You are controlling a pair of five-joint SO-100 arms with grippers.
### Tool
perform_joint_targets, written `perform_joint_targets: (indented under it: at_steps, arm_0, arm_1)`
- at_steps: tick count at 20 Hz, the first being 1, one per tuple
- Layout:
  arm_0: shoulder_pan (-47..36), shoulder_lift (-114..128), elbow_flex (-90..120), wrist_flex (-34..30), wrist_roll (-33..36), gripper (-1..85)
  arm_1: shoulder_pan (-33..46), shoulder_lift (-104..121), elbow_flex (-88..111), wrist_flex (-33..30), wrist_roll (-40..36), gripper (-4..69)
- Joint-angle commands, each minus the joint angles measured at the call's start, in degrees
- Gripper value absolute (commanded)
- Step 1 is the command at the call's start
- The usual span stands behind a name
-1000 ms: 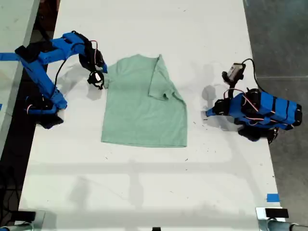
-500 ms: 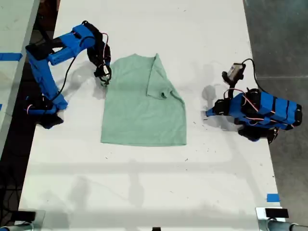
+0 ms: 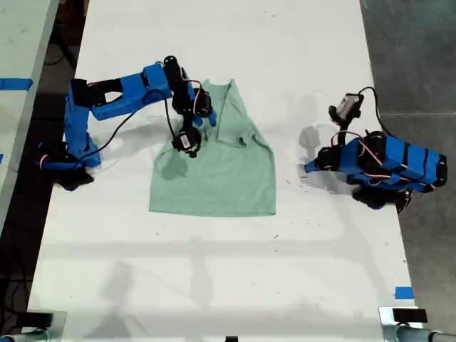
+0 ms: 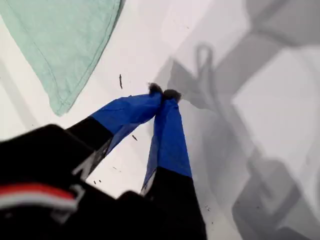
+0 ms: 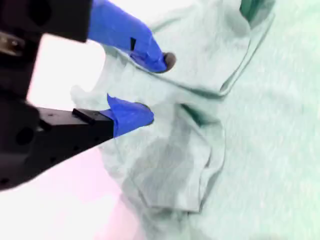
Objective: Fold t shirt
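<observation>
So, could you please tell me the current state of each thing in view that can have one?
t shirt: flat on the table, both sleeves folded inward, cloth bunched at my second hand.
My first hand: shut, empty, over bare table beside the shirt.
My second hand: open, fingers straddling a bunched fold.

You had one t shirt [image 3: 214, 167] on one white table [image 3: 214, 285]. Two blue arms were in the exterior view: one [image 3: 121, 96] at that view's left, one [image 3: 381, 167] at its right. Two grippers counted: my first gripper [image 4: 162, 93] and my second gripper [image 5: 147, 90], two blue-taped fingers on each. Blue tape marks: three, two [image 3: 16, 83] at the exterior view's left edge, one [image 3: 403, 293] near its lower right. One small camera module [image 3: 347, 107] stuck up on the right arm.
</observation>
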Motion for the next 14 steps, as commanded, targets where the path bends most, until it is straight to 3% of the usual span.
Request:
perform_joint_targets:
  at_steps: [1, 3, 6, 8, 10, 14]
  arm_0:
    - [0.9, 1.1, -3.7, -1.8, 0.6, 16.5]
    - [-1.1, 6.6, -3.7, 2.5, 0.8, 0.1]
    - [-2.1, 23.7, -1.0, 10.0, 1.1, 0.1]
    - [1.3, 41.0, 7.0, 10.1, -1.1, 0.1]
    - [4.7, 57.8, 20.2, 7.2, -4.0, 0.1]
    - [12.6, 101.4, 69.3, -10.9, -13.7, 0.1]
  arm_1:
    - [-0.3, 0.2, 0.7, 0.1, -0.7, 0.2]
    - [-0.3, 0.2, 0.7, 0.1, -0.7, 0.2]
    - [-0.3, 0.2, 0.7, 0.1, -0.7, 0.2]
    - [-0.3, 0.2, 0.7, 0.1, -0.6, 0.2]
    - [-0.2, 0.2, 0.7, 0.1, -0.4, 0.2]
    - [-0.3, 0.2, 0.7, 0.2, -0.1, 0.2]
